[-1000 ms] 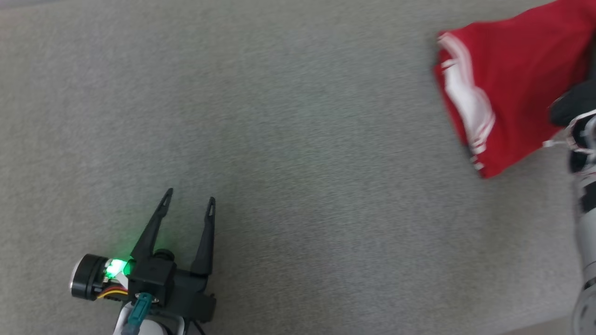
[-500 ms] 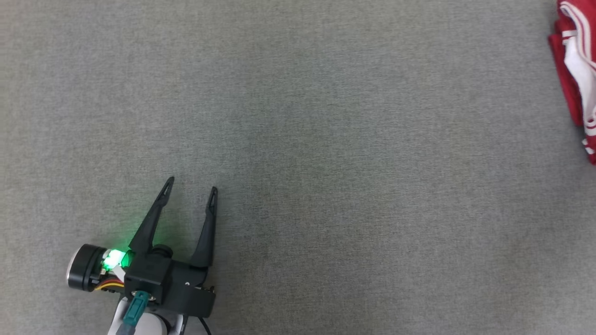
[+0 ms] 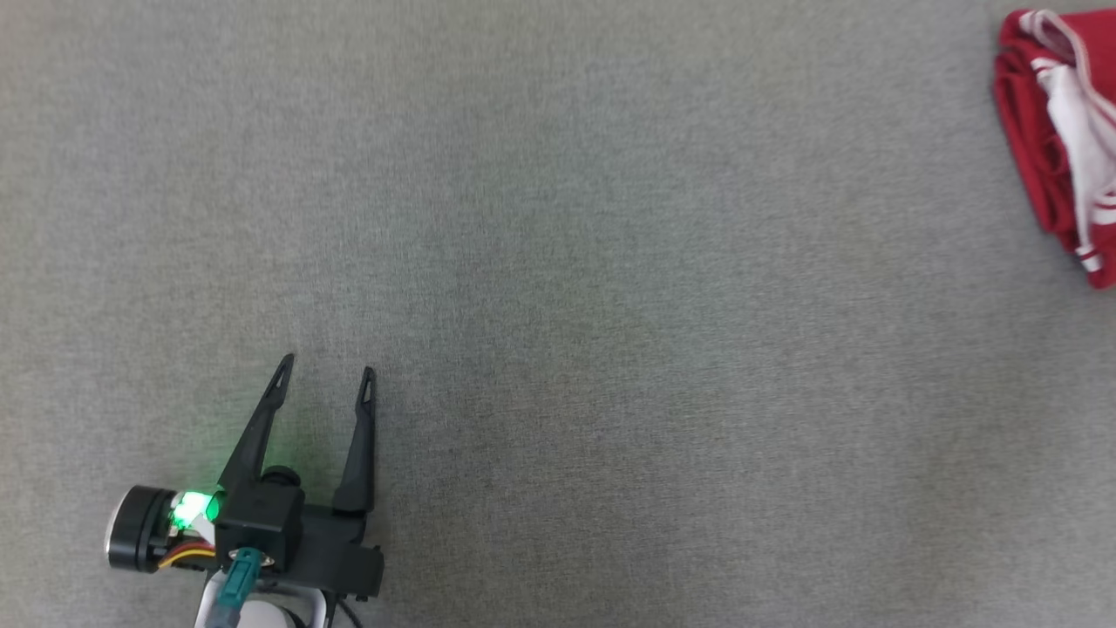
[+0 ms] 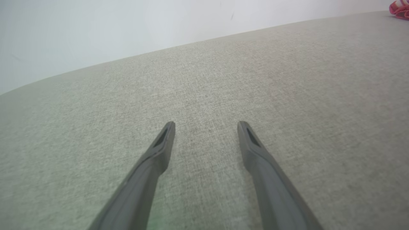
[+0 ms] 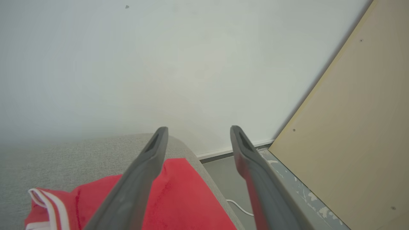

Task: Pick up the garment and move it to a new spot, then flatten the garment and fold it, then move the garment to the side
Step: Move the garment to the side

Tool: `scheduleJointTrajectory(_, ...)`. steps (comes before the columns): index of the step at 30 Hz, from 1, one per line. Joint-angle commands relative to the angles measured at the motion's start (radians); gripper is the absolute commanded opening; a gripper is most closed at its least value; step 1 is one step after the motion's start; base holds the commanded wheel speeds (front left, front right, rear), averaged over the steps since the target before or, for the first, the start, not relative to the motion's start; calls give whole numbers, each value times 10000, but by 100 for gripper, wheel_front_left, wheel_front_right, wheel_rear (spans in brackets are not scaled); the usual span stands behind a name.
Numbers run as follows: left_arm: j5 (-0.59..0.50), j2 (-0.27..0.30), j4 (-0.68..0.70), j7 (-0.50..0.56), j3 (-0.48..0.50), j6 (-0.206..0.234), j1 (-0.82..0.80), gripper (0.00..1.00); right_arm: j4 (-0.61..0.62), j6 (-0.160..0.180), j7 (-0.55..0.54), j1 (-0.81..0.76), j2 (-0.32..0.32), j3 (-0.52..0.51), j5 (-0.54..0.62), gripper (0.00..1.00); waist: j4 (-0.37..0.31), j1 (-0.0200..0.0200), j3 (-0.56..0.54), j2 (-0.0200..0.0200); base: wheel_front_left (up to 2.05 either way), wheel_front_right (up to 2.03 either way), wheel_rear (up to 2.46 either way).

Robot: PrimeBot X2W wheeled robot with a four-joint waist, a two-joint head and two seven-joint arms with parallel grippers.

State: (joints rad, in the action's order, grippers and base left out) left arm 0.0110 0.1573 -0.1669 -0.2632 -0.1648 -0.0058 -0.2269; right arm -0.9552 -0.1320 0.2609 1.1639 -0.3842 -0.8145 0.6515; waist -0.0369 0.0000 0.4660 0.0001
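Observation:
The garment (image 3: 1055, 139) is red with white stripes and lies folded at the right edge of the grey surface in the head view. In the left wrist view a corner of the garment (image 4: 399, 8) shows far off at the top right. My left gripper (image 3: 327, 379) stands open at the lower left, far from the cloth, with nothing between its fingers (image 4: 159, 150). In the right wrist view my right gripper (image 5: 198, 132) is open above the garment (image 5: 179, 198), fingers apart and holding nothing.
The grey fabric surface (image 3: 610, 305) spreads wide between the left gripper and the garment. Past its rounded edge, the right wrist view shows a white wall (image 5: 159, 64), a tan wooden panel (image 5: 351, 143), a floor strip and a white cable (image 5: 238, 206).
The right gripper has let go of the garment and left the head view. The garment now lies folded at the right edge. The left gripper stays open.

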Motion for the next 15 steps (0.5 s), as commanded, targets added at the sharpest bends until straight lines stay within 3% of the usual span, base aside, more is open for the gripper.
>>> scheduleJointTrajectory(1,144,-16,-40,-22,47,67,136,100,-36,28,41,-171,105,243,-61,100,-136,0,-330,-1,0,0,0)
scheduleJointTrajectory(9,296,-223,-309,-23,335,152,397,100,469,28,40,-1281,847,2955,-2368,100,-254,0,-1305,-1,0,0,0)
scheduleJointTrajectory(12,361,-300,-438,-22,483,152,556,100,1330,27,26,-2463,1780,3848,-3161,100,-216,0,-1747,-1,0,0,0)
scheduleJointTrajectory(15,430,-412,-543,-23,634,186,742,100,2239,28,29,-3583,2059,4632,-3888,100,-156,0,-2169,-1,0,0,0)
